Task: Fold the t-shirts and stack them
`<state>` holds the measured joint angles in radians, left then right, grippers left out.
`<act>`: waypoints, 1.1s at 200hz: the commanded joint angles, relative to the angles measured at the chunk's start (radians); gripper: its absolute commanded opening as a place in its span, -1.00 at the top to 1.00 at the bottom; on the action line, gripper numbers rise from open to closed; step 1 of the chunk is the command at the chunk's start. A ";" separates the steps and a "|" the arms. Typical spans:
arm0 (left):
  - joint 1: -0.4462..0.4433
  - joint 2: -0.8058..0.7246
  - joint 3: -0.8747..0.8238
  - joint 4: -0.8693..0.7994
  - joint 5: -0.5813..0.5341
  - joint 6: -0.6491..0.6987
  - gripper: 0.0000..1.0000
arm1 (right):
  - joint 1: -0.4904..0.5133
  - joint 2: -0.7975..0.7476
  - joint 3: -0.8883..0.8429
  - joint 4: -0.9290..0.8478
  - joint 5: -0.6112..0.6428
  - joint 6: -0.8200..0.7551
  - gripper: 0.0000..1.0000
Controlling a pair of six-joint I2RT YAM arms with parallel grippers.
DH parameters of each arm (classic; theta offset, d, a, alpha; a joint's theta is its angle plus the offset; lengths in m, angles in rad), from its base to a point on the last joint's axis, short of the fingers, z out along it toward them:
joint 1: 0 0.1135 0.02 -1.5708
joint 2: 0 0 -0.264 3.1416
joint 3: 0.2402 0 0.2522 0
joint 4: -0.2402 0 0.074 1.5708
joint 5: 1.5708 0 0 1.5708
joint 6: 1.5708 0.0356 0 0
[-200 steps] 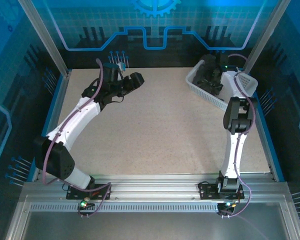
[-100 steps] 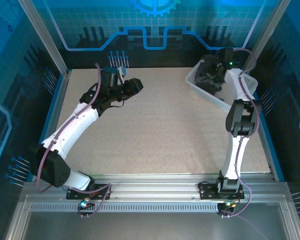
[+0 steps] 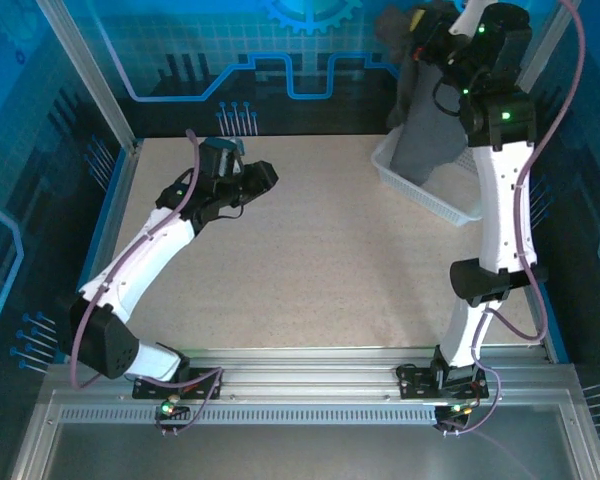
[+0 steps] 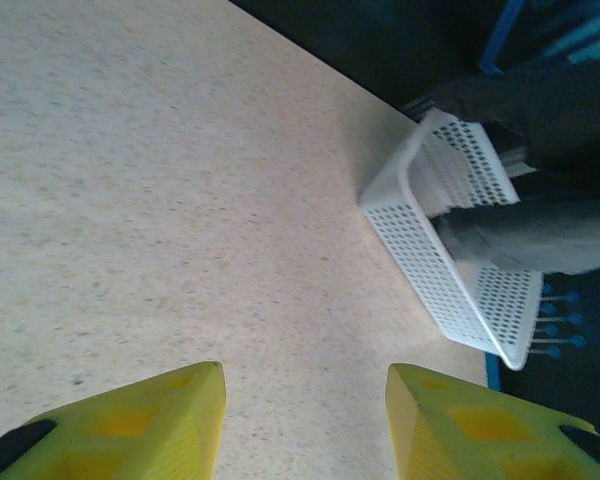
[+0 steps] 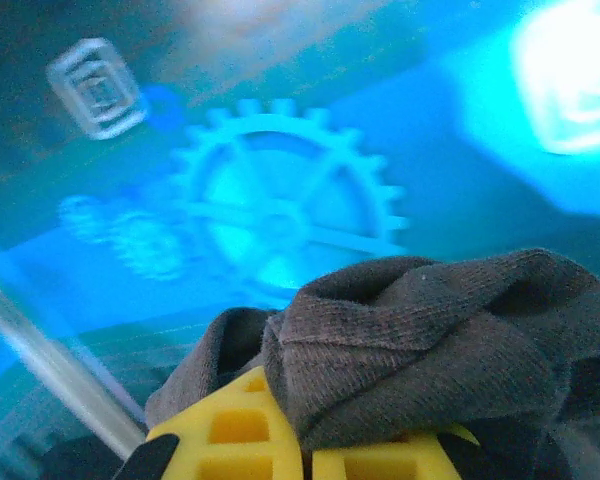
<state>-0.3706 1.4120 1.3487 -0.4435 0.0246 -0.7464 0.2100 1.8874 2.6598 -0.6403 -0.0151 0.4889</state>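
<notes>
A dark charcoal-grey t-shirt (image 3: 425,120) hangs from my right gripper (image 3: 412,40), which is raised high at the back right and shut on a bunch of the cloth. The shirt's lower end still trails into the white lattice basket (image 3: 435,200). In the right wrist view the grey t-shirt (image 5: 430,340) is folded over my right gripper (image 5: 308,455), whose yellow fingers (image 5: 230,435) clamp it. My left gripper (image 3: 265,178) hovers over the table's back left, open, nothing between its jaws. The left wrist view has my left gripper (image 4: 305,400) facing the basket (image 4: 430,270) and the hanging t-shirt (image 4: 545,235).
The basket sits tilted at the table's back right corner, by the blue side rail (image 3: 535,280). Speckled beige tabletop (image 3: 320,260) stretches between the arms. Blue panels wall the back and sides.
My right gripper shut on the t-shirt in the basket and rose high, pulling the shirt up out of it. My left gripper narrowed a little and shifted slightly.
</notes>
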 commanded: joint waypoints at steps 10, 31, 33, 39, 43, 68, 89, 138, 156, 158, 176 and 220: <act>-0.005 -0.132 0.034 -0.147 -0.248 0.031 0.02 | 0.166 0.007 0.033 0.040 -0.061 -0.054 1.00; -0.005 -0.214 0.020 -0.206 -0.396 0.022 -0.02 | 0.309 0.044 -0.025 -0.006 -0.072 -0.046 1.00; -0.005 -0.220 0.020 -0.209 -0.411 0.021 -0.02 | 0.322 0.047 -0.036 -0.010 -0.071 -0.047 1.00; -0.005 -0.242 0.016 -0.225 -0.446 0.021 -0.03 | 0.375 0.056 -0.079 -0.016 -0.066 -0.048 1.00; -0.005 -0.255 0.014 -0.234 -0.470 0.022 -0.03 | 0.407 0.060 -0.114 -0.018 -0.059 -0.050 1.00; -0.004 -0.329 -0.001 -0.302 -0.583 0.029 -0.08 | 0.582 0.096 -0.340 0.008 -0.049 -0.013 1.00; 0.004 -0.376 -0.033 -0.354 -0.629 0.024 -0.14 | 0.653 0.164 -0.451 -0.001 -0.110 0.018 0.51; 0.041 -0.409 -0.147 -0.492 -0.510 -0.077 -0.30 | 0.607 0.105 -0.703 -0.018 -0.211 -0.006 -0.29; 0.088 -0.406 -0.197 -0.520 -0.425 -0.123 -0.33 | 0.552 0.013 -0.886 0.020 -0.177 0.057 -0.32; 0.095 -0.405 -0.202 -0.521 -0.411 -0.126 -0.33 | 0.544 0.006 -0.913 0.024 -0.176 0.070 -0.32; 0.175 -0.391 -0.254 -0.512 -0.288 -0.153 -0.34 | 0.469 -0.065 -1.128 0.082 -0.175 0.189 -0.25; 0.292 -0.355 -0.339 -0.480 -0.137 -0.196 -0.34 | 0.439 -0.013 -1.266 0.056 -0.170 0.296 -0.25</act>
<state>-0.1143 1.0439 1.0428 -0.9154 -0.2379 -0.8959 0.6250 1.8187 1.4212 -0.5907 -0.1627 0.6914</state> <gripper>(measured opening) 0.669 0.626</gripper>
